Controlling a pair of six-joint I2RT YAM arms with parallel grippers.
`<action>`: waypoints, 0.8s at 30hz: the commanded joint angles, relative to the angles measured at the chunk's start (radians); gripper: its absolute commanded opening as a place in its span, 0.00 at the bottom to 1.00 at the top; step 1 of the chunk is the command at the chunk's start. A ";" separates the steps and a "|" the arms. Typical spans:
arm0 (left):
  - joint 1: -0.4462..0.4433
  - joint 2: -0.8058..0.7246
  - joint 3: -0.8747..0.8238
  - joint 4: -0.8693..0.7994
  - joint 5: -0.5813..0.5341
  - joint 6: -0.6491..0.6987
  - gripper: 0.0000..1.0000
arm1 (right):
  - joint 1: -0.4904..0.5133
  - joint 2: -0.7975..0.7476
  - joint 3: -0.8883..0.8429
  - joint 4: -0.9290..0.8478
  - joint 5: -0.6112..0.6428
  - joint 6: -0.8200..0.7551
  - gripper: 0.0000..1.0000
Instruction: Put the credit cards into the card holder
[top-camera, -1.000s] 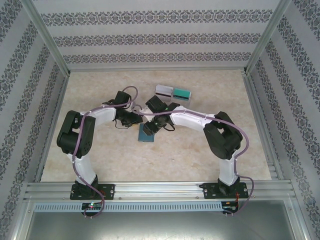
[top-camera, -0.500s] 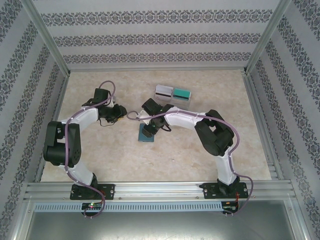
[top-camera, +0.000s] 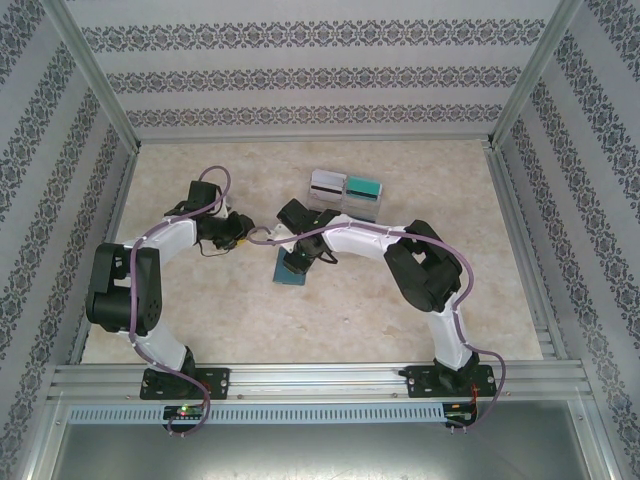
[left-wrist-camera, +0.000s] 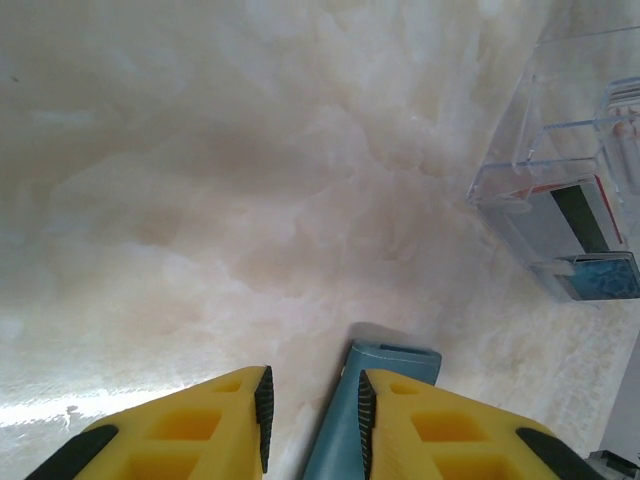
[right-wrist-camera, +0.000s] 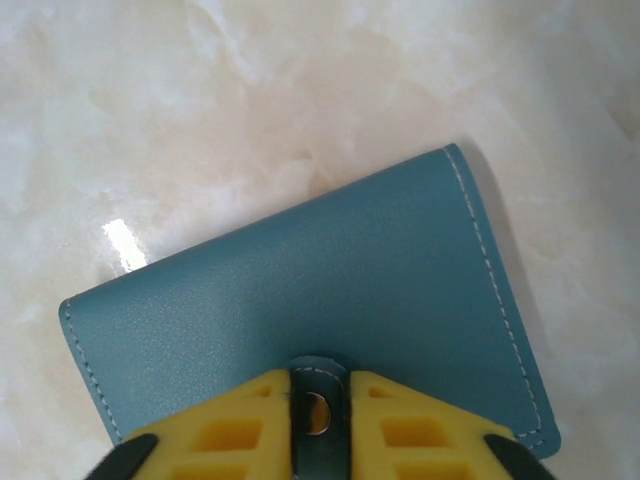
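Note:
The card holder (right-wrist-camera: 330, 290), a slate-blue folded wallet with white stitching, lies flat on the marble table (top-camera: 200, 310) at mid-table (top-camera: 287, 274). My right gripper (right-wrist-camera: 318, 400) is over its right side, both pads pressed on the holder's small snap tab. The credit cards stand in a clear box: a white-grey one with a dark stripe (top-camera: 324, 183) and a teal one (top-camera: 364, 187), also in the left wrist view (left-wrist-camera: 585, 215). My left gripper (top-camera: 243, 232) is left of the holder, jaws apart (left-wrist-camera: 313, 400). A dull blue strip (left-wrist-camera: 345, 440) shows past its right pad; the left pad is clear of it.
The clear card box (left-wrist-camera: 520, 130) stands at the back of the table, beyond both grippers. Patterned walls and metal frame posts (top-camera: 95, 90) close in the table on three sides. A purple cable loop (top-camera: 259, 236) hangs between the two wrists.
The left arm has pulled back to the left, away from the card holder. The right gripper has moved down and closed onto the holder's tab.

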 joint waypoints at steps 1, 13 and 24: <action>-0.025 -0.003 -0.009 0.036 0.035 -0.025 0.31 | 0.006 0.048 -0.038 -0.045 -0.003 0.047 0.10; -0.099 -0.009 -0.011 0.000 0.026 -0.037 0.31 | -0.083 -0.194 -0.153 0.244 -0.122 0.225 0.13; -0.126 -0.058 -0.014 -0.032 0.054 0.044 0.36 | -0.206 -0.273 -0.445 0.758 -0.327 0.614 0.13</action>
